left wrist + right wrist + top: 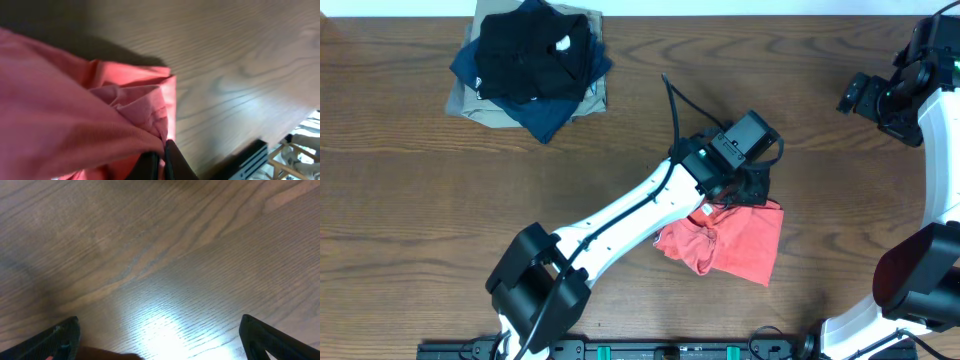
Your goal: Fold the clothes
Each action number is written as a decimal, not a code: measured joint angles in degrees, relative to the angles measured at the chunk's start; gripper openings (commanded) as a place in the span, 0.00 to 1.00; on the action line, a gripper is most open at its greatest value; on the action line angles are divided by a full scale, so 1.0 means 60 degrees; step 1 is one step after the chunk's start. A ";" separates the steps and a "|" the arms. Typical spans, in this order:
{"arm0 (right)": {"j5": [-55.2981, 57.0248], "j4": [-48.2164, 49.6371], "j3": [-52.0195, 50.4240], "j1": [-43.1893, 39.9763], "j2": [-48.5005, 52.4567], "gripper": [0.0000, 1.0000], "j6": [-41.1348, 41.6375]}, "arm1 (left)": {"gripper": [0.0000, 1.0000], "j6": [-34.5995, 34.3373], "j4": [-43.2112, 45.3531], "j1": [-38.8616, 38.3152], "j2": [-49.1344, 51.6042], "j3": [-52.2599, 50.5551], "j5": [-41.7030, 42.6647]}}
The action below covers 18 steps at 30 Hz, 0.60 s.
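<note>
Red-orange T-shirt lies crumpled at lower centre-right overhead. It looks soft, light and limp, best taken by hem or shoulders. The left fingers sit at its upper edge, the right fingers well apart at upper right, and a dark garment stack at upper left.

Left wrist: the fingers are pinched on a bunched edge, with open desk beyond.

Right wrist: the fingers are wide and hold nothing.
</note>
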 measured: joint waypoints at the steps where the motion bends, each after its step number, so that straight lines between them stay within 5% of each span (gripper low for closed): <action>1: 0.0000 0.0000 0.0000 0.0000 0.0000 0.99 -0.0004 | 0.06 0.0000 0.0087 -0.0036 0.0022 0.0000 0.0000; 10: -0.0004 -0.0004 0.0000 0.0000 0.0000 0.99 0.0000 | 0.07 -0.0215 0.0933 -0.0645 0.0994 0.0000 0.0004; 18: -0.0004 -0.0004 0.0000 0.0000 0.0000 0.99 0.0000 | 0.48 -0.0291 0.1861 -0.1297 0.1690 -0.0004 0.0015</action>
